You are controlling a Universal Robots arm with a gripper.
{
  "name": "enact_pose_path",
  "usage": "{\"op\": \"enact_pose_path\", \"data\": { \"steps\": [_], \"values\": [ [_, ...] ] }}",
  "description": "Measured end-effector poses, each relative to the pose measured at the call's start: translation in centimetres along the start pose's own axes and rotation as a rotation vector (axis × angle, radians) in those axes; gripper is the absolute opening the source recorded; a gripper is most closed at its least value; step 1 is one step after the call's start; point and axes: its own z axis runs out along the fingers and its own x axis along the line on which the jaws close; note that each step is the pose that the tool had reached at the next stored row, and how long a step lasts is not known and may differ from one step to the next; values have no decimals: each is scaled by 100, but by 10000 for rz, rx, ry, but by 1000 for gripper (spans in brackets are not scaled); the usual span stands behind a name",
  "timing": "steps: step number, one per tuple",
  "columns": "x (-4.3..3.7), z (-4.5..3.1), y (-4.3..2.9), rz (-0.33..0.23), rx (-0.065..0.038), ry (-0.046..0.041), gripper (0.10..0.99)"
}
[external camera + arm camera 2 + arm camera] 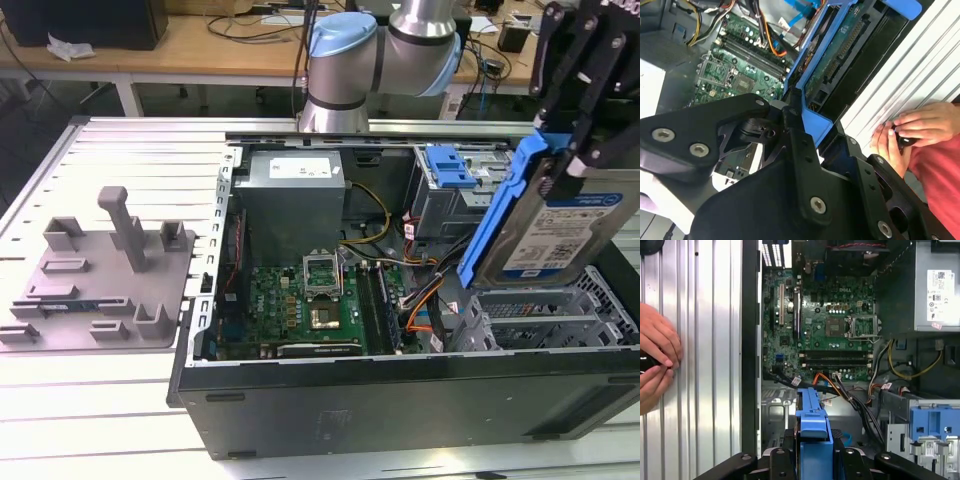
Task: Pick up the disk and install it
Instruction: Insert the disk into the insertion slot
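- The gripper (572,150) is clenched on the disk (560,225), grasping it by its blue carrier frame
- The disk hangs tilted in the air over the open computer case (400,400), above the grey drive cage (545,320) at the exterior view's right
- A person's hands (657,357) rest on the ribbed counter (705,390) beside the case

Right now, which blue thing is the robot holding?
The disk: blue frame around a silver drive, clamped in the gripper above the case. The other, an all-blue latch, sits inside the case.
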Motion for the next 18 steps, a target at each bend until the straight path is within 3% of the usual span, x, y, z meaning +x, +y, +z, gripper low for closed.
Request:
{"op": "enact_pose_path", "data": {
  "steps": [9, 18],
  "values": [
    [10, 23, -250, 10, 0, -1, 365],
    [14, 32, -239, 11, 0, 0, 365]
  ]
}}
